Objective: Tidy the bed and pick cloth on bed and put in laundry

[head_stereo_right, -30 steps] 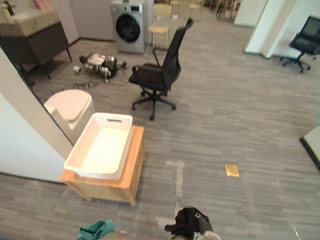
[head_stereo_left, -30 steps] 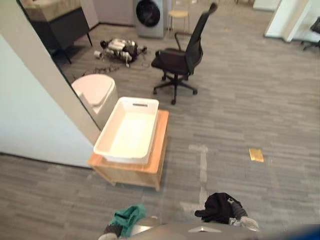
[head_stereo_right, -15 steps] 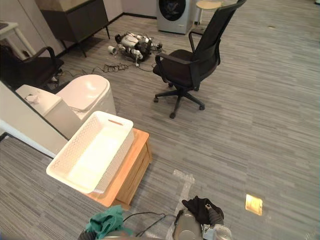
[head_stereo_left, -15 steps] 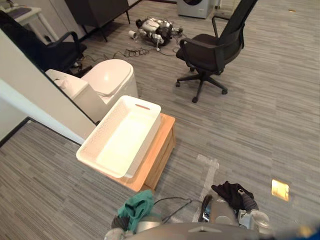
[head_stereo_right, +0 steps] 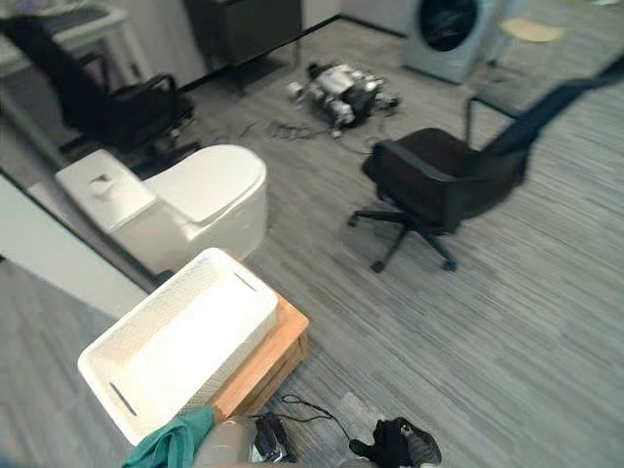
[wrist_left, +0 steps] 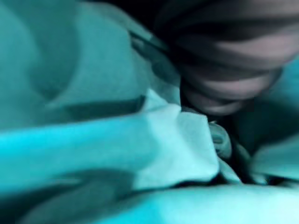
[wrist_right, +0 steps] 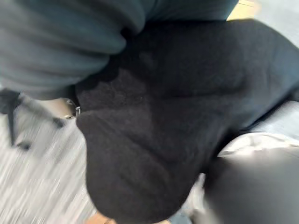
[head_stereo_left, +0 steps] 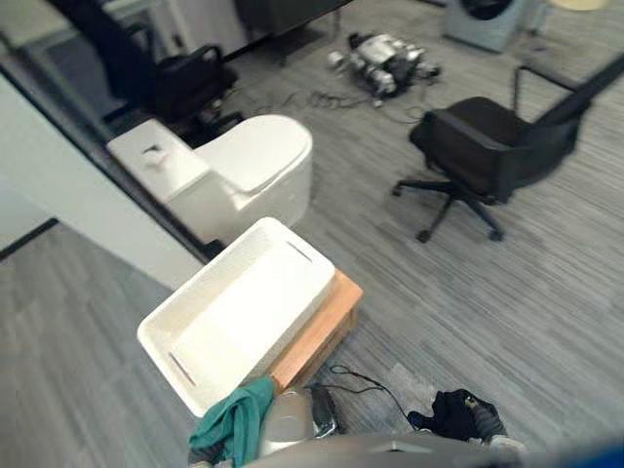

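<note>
A teal cloth (head_stereo_left: 232,421) is bunched in my left hand (wrist_left: 229,60) low in the eye views, just at the near corner of the white laundry basket (head_stereo_left: 310,261). That cloth (wrist_left: 117,140) covers most of the hand in the left wrist view. A black cloth (head_stereo_left: 450,413) sits in my right hand (head_stereo_left: 486,422), whose fingers curl on it, over the floor to the right of the basket. The same black cloth (wrist_right: 154,126) shows close in the right wrist view. The basket holds nothing and rests on a low wooden stand (head_stereo_left: 327,322).
A white toilet (head_stereo_left: 244,166) stands just beyond the basket, beside a pale partition wall (head_stereo_left: 68,185). A black office chair (head_stereo_left: 487,146) stands on the grey floor to the right. Farther off are another dark chair (head_stereo_left: 185,83), robot parts (head_stereo_left: 385,58) and a washing machine (head_stereo_right: 448,29).
The whole picture has swung, so the camera has moved: the basket and toilet now lie closer, the toilet also more central. Both cloths stay in my hands, the teal one now at the basket's near corner.
</note>
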Motion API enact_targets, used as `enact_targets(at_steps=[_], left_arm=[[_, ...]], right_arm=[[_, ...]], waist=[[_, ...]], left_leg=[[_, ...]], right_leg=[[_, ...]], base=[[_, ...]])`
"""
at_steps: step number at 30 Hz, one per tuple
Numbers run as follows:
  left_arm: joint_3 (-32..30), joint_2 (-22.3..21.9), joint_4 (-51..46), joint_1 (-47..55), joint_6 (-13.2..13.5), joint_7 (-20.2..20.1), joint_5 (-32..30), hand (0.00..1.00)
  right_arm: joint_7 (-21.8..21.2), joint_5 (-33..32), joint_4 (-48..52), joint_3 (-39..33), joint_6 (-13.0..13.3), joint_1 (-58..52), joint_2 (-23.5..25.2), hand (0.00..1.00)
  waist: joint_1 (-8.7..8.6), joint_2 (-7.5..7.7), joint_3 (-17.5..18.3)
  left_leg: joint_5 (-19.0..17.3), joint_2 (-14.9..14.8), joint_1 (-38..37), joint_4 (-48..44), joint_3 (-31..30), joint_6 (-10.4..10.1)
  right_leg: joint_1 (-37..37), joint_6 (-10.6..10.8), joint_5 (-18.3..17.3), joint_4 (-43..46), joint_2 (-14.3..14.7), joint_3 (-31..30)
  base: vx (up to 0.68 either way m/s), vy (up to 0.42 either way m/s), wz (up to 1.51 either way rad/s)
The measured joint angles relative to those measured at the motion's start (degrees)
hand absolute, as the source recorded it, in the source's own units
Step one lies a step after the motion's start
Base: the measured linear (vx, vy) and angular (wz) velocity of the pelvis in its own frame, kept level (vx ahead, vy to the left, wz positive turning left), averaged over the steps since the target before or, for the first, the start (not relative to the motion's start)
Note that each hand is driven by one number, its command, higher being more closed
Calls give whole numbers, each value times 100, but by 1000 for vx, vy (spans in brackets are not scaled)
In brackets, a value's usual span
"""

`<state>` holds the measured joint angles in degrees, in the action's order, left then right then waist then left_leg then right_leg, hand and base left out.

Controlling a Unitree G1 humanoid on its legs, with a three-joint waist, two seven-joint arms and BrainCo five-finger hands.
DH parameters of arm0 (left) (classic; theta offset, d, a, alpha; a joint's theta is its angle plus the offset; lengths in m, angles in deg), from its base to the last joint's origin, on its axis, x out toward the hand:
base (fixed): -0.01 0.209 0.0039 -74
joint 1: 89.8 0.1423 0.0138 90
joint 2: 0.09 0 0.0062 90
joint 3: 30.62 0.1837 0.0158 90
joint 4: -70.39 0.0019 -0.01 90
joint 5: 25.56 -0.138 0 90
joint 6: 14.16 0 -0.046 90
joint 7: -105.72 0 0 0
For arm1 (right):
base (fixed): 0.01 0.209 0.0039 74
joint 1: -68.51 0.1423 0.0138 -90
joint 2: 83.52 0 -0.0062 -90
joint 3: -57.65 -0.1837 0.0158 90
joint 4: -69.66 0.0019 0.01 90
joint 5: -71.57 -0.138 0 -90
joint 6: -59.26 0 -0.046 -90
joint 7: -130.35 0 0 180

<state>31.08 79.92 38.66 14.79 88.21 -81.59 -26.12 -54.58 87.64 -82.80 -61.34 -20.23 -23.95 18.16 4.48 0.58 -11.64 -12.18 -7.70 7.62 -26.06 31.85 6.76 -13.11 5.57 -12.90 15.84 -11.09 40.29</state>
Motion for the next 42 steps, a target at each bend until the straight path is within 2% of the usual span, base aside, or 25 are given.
enact_targets(at_steps=[1, 2, 3, 4, 5, 6, 7, 8, 9, 10, 11, 13, 14, 20, 24, 27, 28, 30, 31, 33, 34, 37, 39, 40, 42], left_arm=[[-114, 90, 55, -133, -37, -88, -10, 100], [-121, 127, 47, -199, -56, -179, -24, 100], [-90, 186, 56, -203, -82, -218, -54, 100], [-87, 249, 126, -156, -103, -293, -128, 100], [50, 319, 165, -212, -224, -343, -148, 100], [81, 328, 165, -216, -241, -344, -148, 100], [446, 347, 122, -308, -489, -287, -130, 100], [654, 325, 91, -453, -701, -145, -117, 100], [738, 300, 58, -525, -827, -54, -97, 100], [801, 322, -103, -567, -1035, 118, -11, 100], [808, 99, -92, -687, -1235, 302, 8, 100], [769, -197, -110, -618, -1419, 506, 146, 100], [767, -250, -101, -482, -1514, 639, 232, 100], [741, -374, -71, -229, -1574, 1067, 471, 100], [788, -313, -68, -256, -1660, 1311, 620, 100], [787, -304, -64, -247, -1684, 1493, 564, 100], [789, -303, -50, -251, -1697, 1544, 542, 100], [787, -333, 12, -252, -1727, 1663, 535, 100], [795, -338, 38, -236, -1730, 1721, 454, 100], [803, -343, 37, -248, -1717, 1770, 313, 100], [814, -352, 33, -255, -1713, 1767, 305, 100], [1034, -84, 26, -222, -1689, 1727, 199, 100], [1032, -100, 5, -223, -1595, 1620, 199, 100], [1036, -119, -10, -236, -1515, 1586, 199, 100], [1124, -145, -9, -240, -1345, 1497, 188, 100]], right_arm=[[46, 10, 21, 151, 31, 51, -25, 100], [69, 4, 2, 264, 24, 39, -165, 100], [77, -8, -3, 299, 19, 57, -174, 100], [71, -11, 2, 438, 33, 82, -251, 100], [65, -26, 9, 534, 30, 97, -301, 100], [65, -29, 13, 539, 30, 91, -303, 100], [63, -130, 81, 697, 33, 29, -294, 100], [50, -196, 216, 898, 27, -62, -271, 100], [44, -303, 306, 1004, 18, -101, -249, 100], [40, -473, 375, 1123, 16, -212, -105, 100], [41, -658, 272, 1117, -36, -265, -28, 100], [6, -793, 322, 1154, -70, -199, -72, 100], [-84, -791, 318, 1156, -80, -161, -74, 100], [-393, -782, 184, 1206, -350, 31, -35, 100], [-431, -784, -50, 1013, -510, 43, -19, 100], [-401, -788, -145, 887, -596, -12, -21, 100], [-388, -789, -147, 838, -605, -16, -34, 100], [-382, -794, -156, 752, -608, -42, -70, 100], [-378, -796, -121, 697, -608, -85, -134, 100], [-373, -796, -21, 697, -624, -172, -208, 100], [-369, -791, 9, 680, -651, -167, -297, 100], [-392, -771, 7, 710, -715, -177, -66, 100], [-387, -757, 9, 688, -725, -168, -95, 100], [-381, -760, 8, 664, -726, -160, -101, 100], [-378, -765, 8, 631, -719, -72, -98, 100]], waist=[[-132, 19, -4], [-138, 10, -6], [-128, 106, -25], [-135, 86, -39], [-150, 77, -54], [-152, 69, -59], [-189, -17, -67], [-260, -99, -71], [-273, -35, -31], [-269, 398, 66], [-243, 450, 120], [-95, 151, 230], [-75, 69, 257], [-21, -17, 305], [-81, 27, 282], [-97, 54, 263], [-162, 114, 233], [-180, 51, 229], [-217, 44, 235], [-332, 17, 241], [-366, -141, 257], [-366, 202, 270], [-372, 205, 273], [-381, 155, 247], [-388, 70, 237]], left_leg=[[-186, 2, 122, -130, 41, -63], [-213, 262, -161, 562, -165, -92], [-55, 390, -314, 742, -201, -77], [-28, 497, -532, 976, -578, -108], [-22, 478, -753, 1058, -901, -199], [-20, 473, -773, 1071, -939, -207], [40, 365, -987, 1169, -1477, -367], [81, 301, -953, 1157, -1964, -546], [80, 321, -905, 1119, -2199, -672], [73, 595, -804, 1022, -2527, -894], [50, 503, -692, 918, -2822, -1024], [179, 137, -685, 1087, -2897, -1210], [306, 13, -794, 1303, -2903, -1334], [808, -206, -1131, 1837, -2597, -1433], [1197, -155, -1051, 1917, -1759, -1265], [1379, -54, -1002, 2070, -1686, -1171], [1326, -23, -960, 2055, -1616, -1098], [838, -148, -870, 1359, -1167, -1017], [607, -191, -930, 949, -1000, -978], [460, -285, -1097, 853, -976, -1021], [269, -211, -1165, 1234, -1130, -1130], [557, 262, -1181, 1686, -1176, -936], [564, 359, -1074, 1624, -1206, -899], [541, 381, -1044, 1579, -1194, -862], [512, 396, -1076, 1619, -1131, -890]], right_leg=[[-46, 60, -70, 274, 21, 91], [201, 31, -177, 1325, -172, -104], [417, 0, -134, 1989, -388, -350], [816, 0, -297, 2941, -501, -984], [1078, -86, -528, 3235, -466, -1439], [1110, -95, -549, 3250, -454, -1483], [1488, -200, -638, 3124, -225, -2115], [1748, -155, -674, 2745, -27, -2758], [1803, -83, -654, 2369, 7, -3142], [1802, 171, -221, 1336, -160, -3856], [1473, 61, -539, 970, -39, -3863], [1335, -114, -414, 631, 312, -3638], [1198, -164, -378, 479, 434, -3523], [724, -221, -99, -139, 658, -3303], [438, -208, 160, -541, 481, -2781], [423, -207, 190, -580, 390, -2486], [466, -231, 204, -603, 304, -2284], [454, -242, 197, -603, 140, -1986], [420, -201, 220, -571, -35, -1843], [383, -46, 308, -579, -194, -1730], [405, 71, 348, -574, -183, -1730], [459, 161, 451, -609, -441, -1812], [441, 245, 609, -688, -521, -1819], [410, 351, 702, -789, -559, -1843], [422, 367, 759, -825, -577, -1899]], base=[[298, -4, 163], [192, 27, 156], [196, -60, 152], [265, -223, 142], [263, -256, 123], [257, -297, 152], [223, -348, 181], [188, -367, 217], [199, -495, 209], [219, -521, 180], [244, -503, 146], [178, -294, 38], [129, -187, 16], [99, -103, 14], [2, 6, 39], [-71, 14, 39], [-149, 37, 39], [-149, 88, 30], [-118, 254, 32], [-125, 341, 44], [-117, 309, 35], [-73, 210, 26], [-117, 146, 20], [-120, 99, -1], [-130, 74, -14]])
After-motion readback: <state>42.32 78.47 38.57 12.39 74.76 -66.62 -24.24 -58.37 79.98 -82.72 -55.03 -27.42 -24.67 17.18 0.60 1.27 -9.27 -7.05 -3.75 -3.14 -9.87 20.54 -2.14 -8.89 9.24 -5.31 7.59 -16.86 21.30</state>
